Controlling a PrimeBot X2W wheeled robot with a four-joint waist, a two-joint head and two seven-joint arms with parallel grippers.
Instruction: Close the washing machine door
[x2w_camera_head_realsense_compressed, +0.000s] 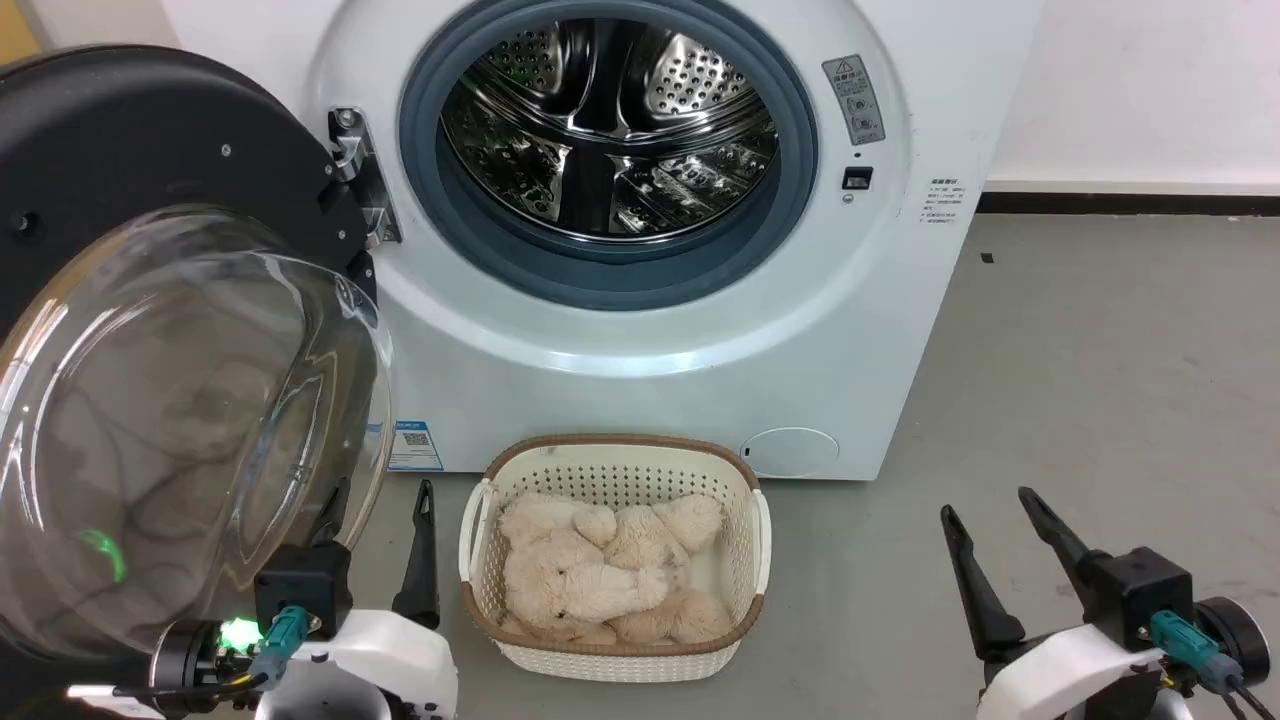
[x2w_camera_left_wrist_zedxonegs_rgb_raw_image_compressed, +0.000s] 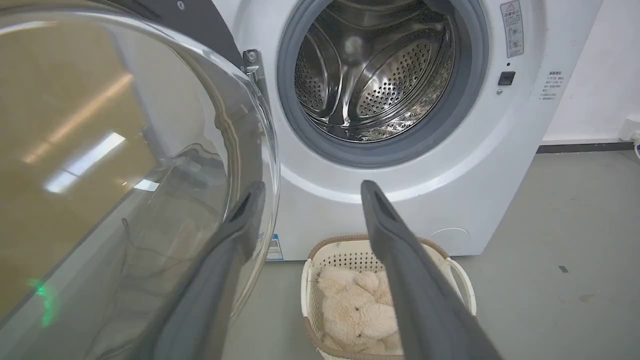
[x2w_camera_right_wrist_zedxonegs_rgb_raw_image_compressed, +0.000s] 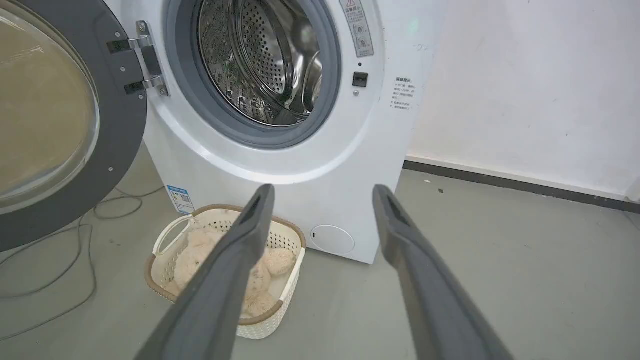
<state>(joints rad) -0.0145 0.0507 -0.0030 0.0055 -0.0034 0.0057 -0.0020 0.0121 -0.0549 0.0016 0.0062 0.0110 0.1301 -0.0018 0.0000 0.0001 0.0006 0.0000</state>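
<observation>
You have the big white front-loading washing machine (x2w_camera_head_realsense_compressed: 700, 380) straight ahead, its round opening uncovered, with the grey rubber gasket (x2w_camera_head_realsense_compressed: 610, 275) ringing the perforated steel drum (x2w_camera_head_realsense_compressed: 610, 130). The large round washing machine door with the wide black rim and bulging clear glass bowl (x2w_camera_head_realsense_compressed: 180, 400) stands swung wide open at your left, hanging on its metal hinge (x2w_camera_head_realsense_compressed: 360, 180) at the left edge of the opening.

On the floor, just before the machine's front, sits a white perforated plastic laundry basket with a brown rim (x2w_camera_head_realsense_compressed: 620, 445). A cream plush toy (x2w_camera_head_realsense_compressed: 600, 570) lies in it.

Your left gripper (x2w_camera_left_wrist_zedxonegs_rgb_raw_image_compressed: 311, 186) is low beside the door with its fingers spread and nothing between them. One finger lies across the edge of the glass bowl; you cannot tell whether it touches. Your right gripper (x2w_camera_right_wrist_zedxonegs_rgb_raw_image_compressed: 324, 187) is released too, holding nothing, well right of the basket.

A small blue label (x2w_camera_head_realsense_compressed: 413, 445) sits low on the machine's front, left of the basket.
</observation>
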